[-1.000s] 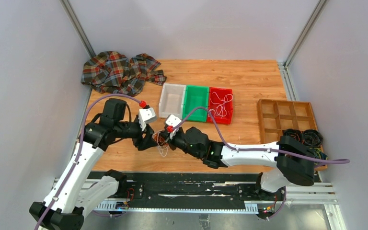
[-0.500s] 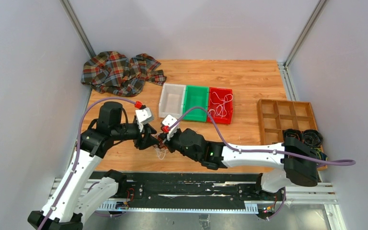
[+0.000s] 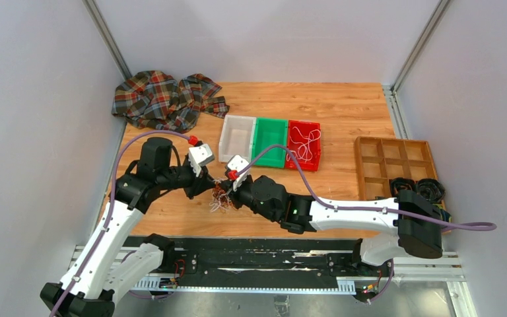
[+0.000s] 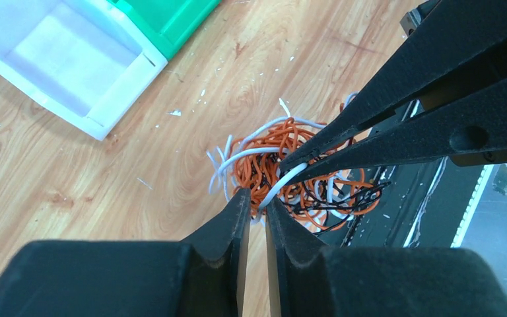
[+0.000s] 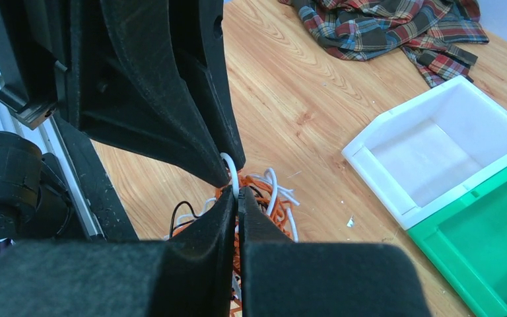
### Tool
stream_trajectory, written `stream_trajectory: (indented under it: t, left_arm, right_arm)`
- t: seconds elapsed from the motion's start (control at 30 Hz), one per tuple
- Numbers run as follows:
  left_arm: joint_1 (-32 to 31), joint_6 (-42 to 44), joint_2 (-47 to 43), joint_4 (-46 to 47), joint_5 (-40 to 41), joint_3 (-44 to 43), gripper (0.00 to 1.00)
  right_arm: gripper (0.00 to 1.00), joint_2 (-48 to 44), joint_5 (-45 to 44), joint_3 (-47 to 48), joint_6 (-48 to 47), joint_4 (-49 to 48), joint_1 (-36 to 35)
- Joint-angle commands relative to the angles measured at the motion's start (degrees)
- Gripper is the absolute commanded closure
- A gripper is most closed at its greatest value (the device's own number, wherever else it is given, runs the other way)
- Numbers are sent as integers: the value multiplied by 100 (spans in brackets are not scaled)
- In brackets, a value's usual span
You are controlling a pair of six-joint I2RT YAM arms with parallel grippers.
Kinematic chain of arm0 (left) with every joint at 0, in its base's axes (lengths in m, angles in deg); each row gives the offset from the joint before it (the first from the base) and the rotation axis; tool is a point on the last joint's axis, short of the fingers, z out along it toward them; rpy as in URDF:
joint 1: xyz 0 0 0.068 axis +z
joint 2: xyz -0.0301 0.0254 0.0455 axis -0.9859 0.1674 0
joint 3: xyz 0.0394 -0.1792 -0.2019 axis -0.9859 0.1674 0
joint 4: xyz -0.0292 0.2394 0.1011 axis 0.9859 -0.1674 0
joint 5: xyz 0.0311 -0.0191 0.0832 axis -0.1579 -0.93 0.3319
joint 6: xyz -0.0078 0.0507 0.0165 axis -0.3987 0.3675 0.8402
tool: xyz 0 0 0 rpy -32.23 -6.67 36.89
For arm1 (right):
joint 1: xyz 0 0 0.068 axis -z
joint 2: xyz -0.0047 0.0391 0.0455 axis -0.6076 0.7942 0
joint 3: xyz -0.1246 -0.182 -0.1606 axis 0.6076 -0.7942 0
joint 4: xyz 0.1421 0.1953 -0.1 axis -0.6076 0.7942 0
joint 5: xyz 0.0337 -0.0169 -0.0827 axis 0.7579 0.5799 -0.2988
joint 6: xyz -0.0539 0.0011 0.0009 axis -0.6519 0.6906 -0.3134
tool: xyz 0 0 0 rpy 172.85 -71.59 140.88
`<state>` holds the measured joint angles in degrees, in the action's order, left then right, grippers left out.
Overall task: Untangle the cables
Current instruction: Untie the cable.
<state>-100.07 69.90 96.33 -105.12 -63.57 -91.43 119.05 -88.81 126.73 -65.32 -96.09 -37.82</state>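
Note:
The cables (image 3: 220, 200) are a small knot of thin orange, white and black wires hanging from my grippers above the wood near the table's front edge, also seen as the cables (image 4: 264, 155) and the cables (image 5: 272, 198). My right gripper (image 3: 228, 192) (image 5: 236, 195) is shut on a white cable (image 5: 232, 173) rising from the knot. My left gripper (image 3: 212, 188) (image 4: 257, 199) faces it tip to tip. Its jaws stand a narrow gap apart, with that white cable (image 4: 285, 178) running between the tips. The right gripper (image 4: 290, 164) reaches in from the upper right of the left wrist view.
A white bin (image 3: 237, 139), a green bin (image 3: 269, 141) and a red bin (image 3: 304, 157) holding a white wire stand in a row behind. A plaid cloth (image 3: 165, 99) lies far left. A wooden divided tray (image 3: 393, 162) with dark coils (image 3: 417, 189) is at right. A black rail (image 3: 237, 254) edges the front.
My left gripper's jaws have narrowed from wide open to a slim gap around the white cable. Both arms shifted slightly over the knot; the right gripper has stayed shut.

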Motion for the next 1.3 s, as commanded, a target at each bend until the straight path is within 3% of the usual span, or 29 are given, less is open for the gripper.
stream_trajectory:
  t: [0.0, 0.27, 0.43, 0.63, 0.7, 0.8, 0.9, 1.27]
  left_arm:
    - [-36, -157, -95, 133, -230, -168, 82]
    - [-38, 137, -168, -228, -473, -315, 83]
    - [-34, -51, -199, -345, -411, -468, 98]
    - [-42, -254, -239, -441, -399, -625, 99]
    - [-34, -311, -221, -447, -322, -685, 99]
    - [-35, -573, -135, -442, -330, -813, 99]
    - [-42, -892, -55, -442, -579, -859, 100]
    - [-42, -756, 184, -827, -1073, -1062, 99]
  right_arm:
    - [99, -41, 84, 24, 175, -273, -56]
    - [99, -16, 154, -80, 420, -381, 2]
    - [99, -28, 72, -401, 747, -829, 164]
    - [99, 9, 49, -504, 641, -1129, 168]
    - [92, -9, 40, -560, 603, -1244, 168]
    - [70, 20, -198, -622, 494, -1505, 128]
    - [59, 167, -486, -742, 262, -2332, 69]
    - [53, 735, -1070, -645, -54, -3638, 55]
